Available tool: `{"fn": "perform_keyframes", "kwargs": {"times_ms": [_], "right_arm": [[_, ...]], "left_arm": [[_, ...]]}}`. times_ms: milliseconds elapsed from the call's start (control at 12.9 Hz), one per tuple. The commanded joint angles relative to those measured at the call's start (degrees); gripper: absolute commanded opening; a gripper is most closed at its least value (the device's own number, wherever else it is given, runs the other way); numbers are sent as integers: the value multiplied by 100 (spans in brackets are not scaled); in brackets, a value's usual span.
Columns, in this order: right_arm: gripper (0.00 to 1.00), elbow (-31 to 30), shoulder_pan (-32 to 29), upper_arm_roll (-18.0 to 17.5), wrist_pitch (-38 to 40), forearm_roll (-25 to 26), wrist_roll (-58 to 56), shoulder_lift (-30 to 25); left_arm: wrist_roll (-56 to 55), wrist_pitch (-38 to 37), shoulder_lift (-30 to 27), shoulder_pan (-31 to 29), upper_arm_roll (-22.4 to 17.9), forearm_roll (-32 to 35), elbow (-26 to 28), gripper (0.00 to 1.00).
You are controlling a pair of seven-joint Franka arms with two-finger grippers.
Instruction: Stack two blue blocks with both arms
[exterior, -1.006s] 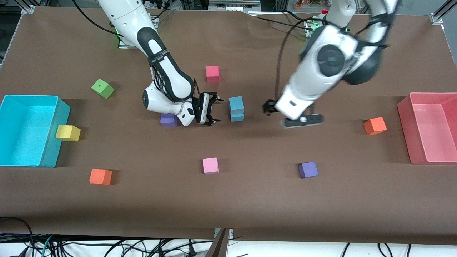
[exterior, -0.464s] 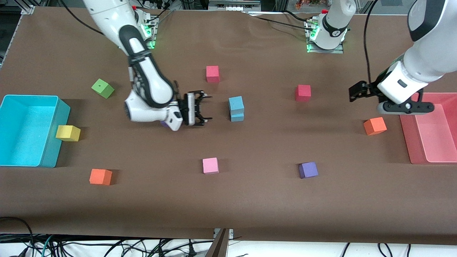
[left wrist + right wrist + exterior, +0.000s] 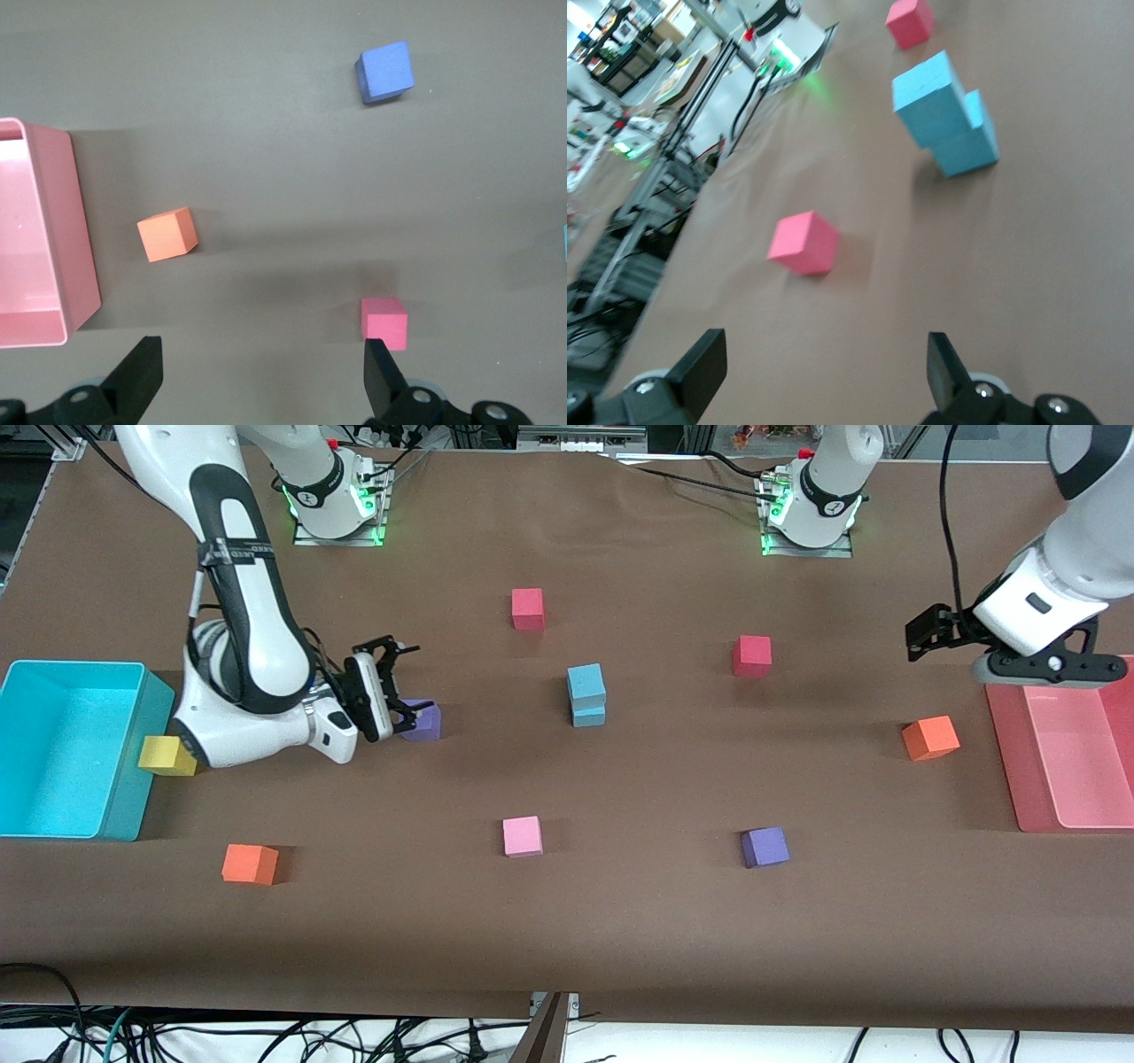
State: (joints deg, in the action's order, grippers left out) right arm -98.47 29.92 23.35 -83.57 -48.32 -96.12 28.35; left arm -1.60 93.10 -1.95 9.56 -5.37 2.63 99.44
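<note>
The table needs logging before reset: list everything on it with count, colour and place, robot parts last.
blue blocks: two, sky blue, stacked mid-table.
red cubes: two, toward the bases.
purple cubes: two; one by right gripper, one nearer camera.
orange cubes: two, one toward each end.
pink cube: one, nearer camera.
yellow cube: one, against cyan bin.
cyan bin: right arm's end.
pink bin: left arm's end.
right gripper: open, by purple cube.
left gripper: open, beside pink bin.

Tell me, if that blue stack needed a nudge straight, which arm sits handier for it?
Probably the right. The right gripper, open, hangs over the purple cube beside the stacked blue blocks. The left gripper, also open, is up by the pink bin.
</note>
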Motion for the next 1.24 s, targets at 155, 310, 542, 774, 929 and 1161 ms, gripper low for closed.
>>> {"fn": "perform_keyframes", "kwargs": {"times_ms": [155,310,542,774,929,1161], "right_arm": [[100,670,66,397,622,666,690,-5],[100,759,163,407,640,1006,1432,-153],[100,716,-143,-65,631,1868,2769,-768],[100,698,-1231,-1495,430,2824,4536,-1269],[100,689,-1593,-1825,333,3248,5362,-1499],[100,706,-1902,-1931,79,4125,5946,-1745]], "left_arm": [[134,270,-139,-104,36,-210,260,100],[108,244,-86,-139,37,-210,199,100],[46,174,159,-122,37,-210,-239,100],[46,-239,468,-86,-69,-210,-689,100],[64,-239,459,-130,-60,-219,-698,100],[99,-257,450,-139,-60,-219,-698,100]]}}
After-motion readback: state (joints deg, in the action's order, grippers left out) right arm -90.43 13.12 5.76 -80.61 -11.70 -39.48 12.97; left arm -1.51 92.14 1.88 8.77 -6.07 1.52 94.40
